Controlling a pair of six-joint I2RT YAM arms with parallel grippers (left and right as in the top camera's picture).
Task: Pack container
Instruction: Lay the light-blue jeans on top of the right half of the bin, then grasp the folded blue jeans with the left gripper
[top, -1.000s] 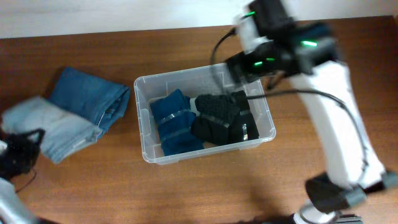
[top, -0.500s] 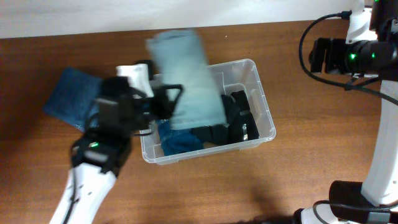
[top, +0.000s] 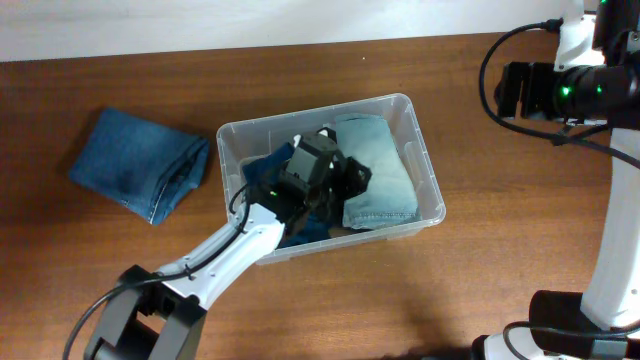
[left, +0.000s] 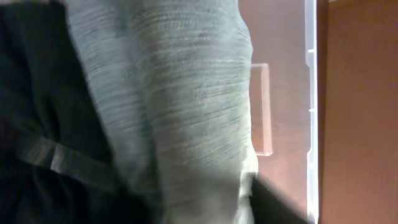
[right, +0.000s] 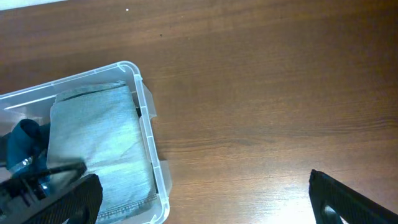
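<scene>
The clear plastic container (top: 229, 136) stands mid-table. A folded light blue pair of jeans (top: 385, 185) lies in its right half, over black garments. A dark blue garment (top: 260, 170) fills the left half. My left gripper (top: 338, 180) is down inside the container, shut on the left edge of the light blue jeans (left: 186, 93); the container's wall (left: 310, 93) shows beside them. My right gripper (top: 508, 90) is open and empty, raised beyond the container's far right corner (right: 146, 118); its view shows the light jeans (right: 93, 137) from above.
A folded dark blue pair of jeans (top: 140, 165) lies on the wooden table left of the container. The right arm's cable and base stand along the right edge (top: 600, 250). Bare wood (right: 261, 93) lies right of the container.
My left arm has swung from the table's left to the container and lowered the light blue jeans into its right half. My right arm drew back to the far right and stays there.
</scene>
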